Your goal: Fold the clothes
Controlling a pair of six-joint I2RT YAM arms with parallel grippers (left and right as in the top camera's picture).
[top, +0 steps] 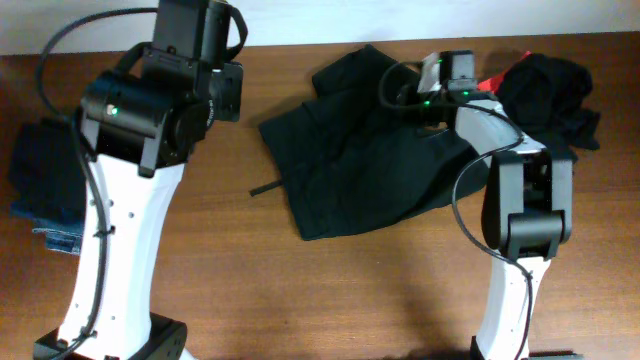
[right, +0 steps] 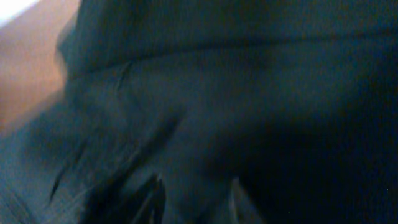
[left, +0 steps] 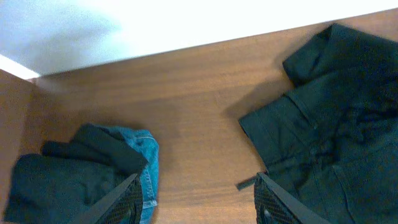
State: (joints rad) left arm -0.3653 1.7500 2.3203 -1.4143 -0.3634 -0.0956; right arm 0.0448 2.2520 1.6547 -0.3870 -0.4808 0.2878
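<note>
The clothes lie in three places. A large black garment (top: 370, 150) is spread at the table's middle, with a cord (top: 265, 188) at its left edge. In the left wrist view this garment (left: 336, 124) fills the right side. A black piece (top: 45, 165) lies on blue jeans (top: 55, 235) at the far left. A crumpled black pile (top: 550, 95) with a red edge (top: 492, 82) sits at the back right. My right gripper (top: 415, 95) hovers low over the spread garment's back part, its fingertips apart with dark cloth close under them (right: 198, 186). My left gripper (left: 196, 177) is open over bare wood, holding nothing.
The left arm's body (top: 150, 110) rises over the table's left half and hides its own gripper from overhead. The right arm's base (top: 520, 290) stands at the front right. A pale wall (left: 186, 25) runs behind the table's back edge.
</note>
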